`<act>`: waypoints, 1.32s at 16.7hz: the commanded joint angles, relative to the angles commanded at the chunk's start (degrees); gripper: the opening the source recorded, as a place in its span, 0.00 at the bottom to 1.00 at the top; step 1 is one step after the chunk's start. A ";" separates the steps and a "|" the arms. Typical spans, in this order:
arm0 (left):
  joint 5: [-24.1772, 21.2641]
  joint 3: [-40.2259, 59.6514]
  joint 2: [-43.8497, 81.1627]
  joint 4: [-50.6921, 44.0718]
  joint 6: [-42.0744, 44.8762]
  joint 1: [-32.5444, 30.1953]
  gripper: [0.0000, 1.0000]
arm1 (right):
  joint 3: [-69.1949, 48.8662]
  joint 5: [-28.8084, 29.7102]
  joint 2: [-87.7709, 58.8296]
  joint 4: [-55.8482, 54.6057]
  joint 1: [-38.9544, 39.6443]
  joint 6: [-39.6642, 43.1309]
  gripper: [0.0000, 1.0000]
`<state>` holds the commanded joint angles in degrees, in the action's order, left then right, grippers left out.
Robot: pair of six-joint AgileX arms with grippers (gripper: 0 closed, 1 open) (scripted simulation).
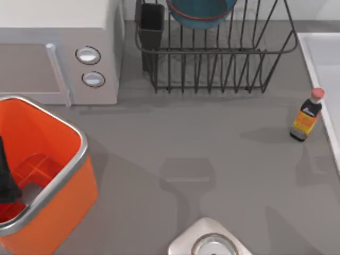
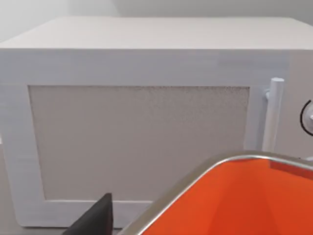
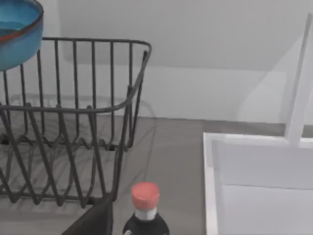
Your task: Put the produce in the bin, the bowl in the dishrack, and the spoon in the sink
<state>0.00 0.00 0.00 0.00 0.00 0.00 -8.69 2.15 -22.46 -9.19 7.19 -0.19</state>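
On the table, seen from above:
Bowl: the blue bowl (image 1: 201,13) sits in the dishrack (image 1: 218,64) at the top; from the right wrist view it rests high against the bars, so this step looks done.
Bin: the orange bin (image 1: 50,212) stands at the left edge, in front of the microwave (image 1: 58,48).
Left gripper: a dark shape (image 1: 6,178) reaches down inside the bin; whether its fingers are apart or closed, I cannot tell.
Produce: something red lies low in the bin (image 1: 8,211), possibly the produce, though too little shows to be sure.
Sink: the white basin (image 1: 326,74) runs along the right edge, with a sauce bottle (image 1: 307,116) just beside its rim.
Spoon: I cannot place it.
Right arm: I cannot tell its finger state.
Risk: the bottle stands between open table and the sink; I judge a low sweep toward the basin could topple it.
Risk, left: lifting out at a slant could catch the bin's metal rim and shift the bin.
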 joint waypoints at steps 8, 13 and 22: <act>0.00 0.00 0.00 0.00 0.00 0.00 1.00 | 8.65 -2.15 22.32 9.12 -7.13 0.20 1.00; 0.00 0.00 0.00 0.00 0.00 0.00 1.00 | 8.49 -2.11 22.27 9.10 -6.99 0.19 1.00; 0.00 0.00 0.00 0.00 0.00 0.00 1.00 | -3.83 -2.08 2.12 25.65 -6.52 -2.52 1.00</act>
<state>0.00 0.00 0.00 0.00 0.00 0.00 -12.53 0.07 -20.35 16.46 0.67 -2.71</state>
